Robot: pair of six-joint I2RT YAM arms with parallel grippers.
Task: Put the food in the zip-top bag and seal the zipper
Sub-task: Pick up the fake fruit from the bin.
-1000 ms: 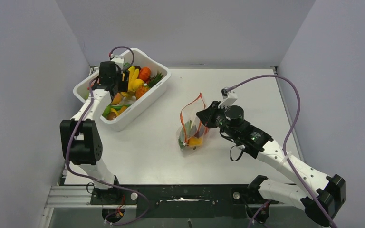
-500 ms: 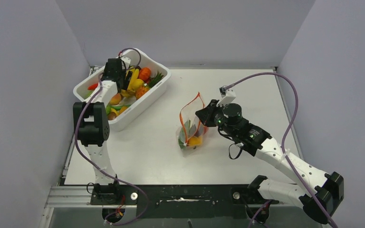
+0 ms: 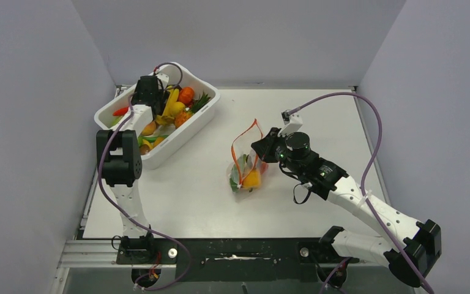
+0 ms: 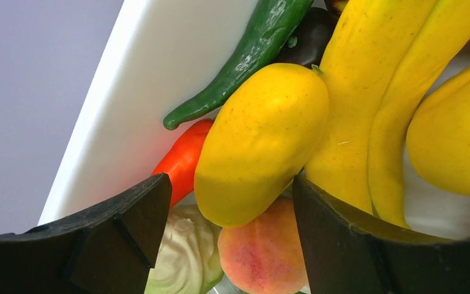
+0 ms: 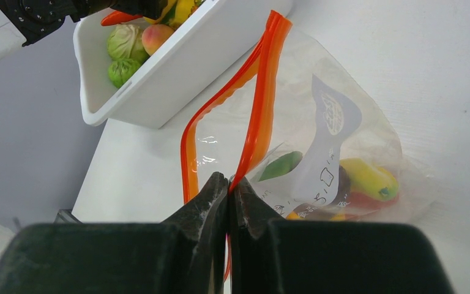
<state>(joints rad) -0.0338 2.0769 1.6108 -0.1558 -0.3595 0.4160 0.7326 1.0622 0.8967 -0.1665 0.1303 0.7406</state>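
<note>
The food (image 3: 172, 108) lies heaped in a white tub (image 3: 162, 154) at the back left. My left gripper (image 3: 158, 105) is down in the tub and open. Its fingers straddle a yellow fruit (image 4: 260, 141), with a gap on the left side; a peach (image 4: 263, 251), a red pepper (image 4: 183, 160) and bananas (image 4: 367, 92) lie close by. The clear zip-top bag (image 3: 248, 162) stands mid-table with several food pieces (image 5: 367, 177) inside. My right gripper (image 5: 228, 184) is shut on one side of the red zipper (image 5: 263, 92), and the mouth gapes open.
The tub's white wall (image 4: 141, 92) runs close along the left of my left fingers. Grey walls enclose the table on three sides. A purple cable loops over the right arm (image 3: 343, 184).
The left arm has swung in and its gripper has shifted further back in the tub, over the yellow fruit. The right gripper and the bag have barely moved.
</note>
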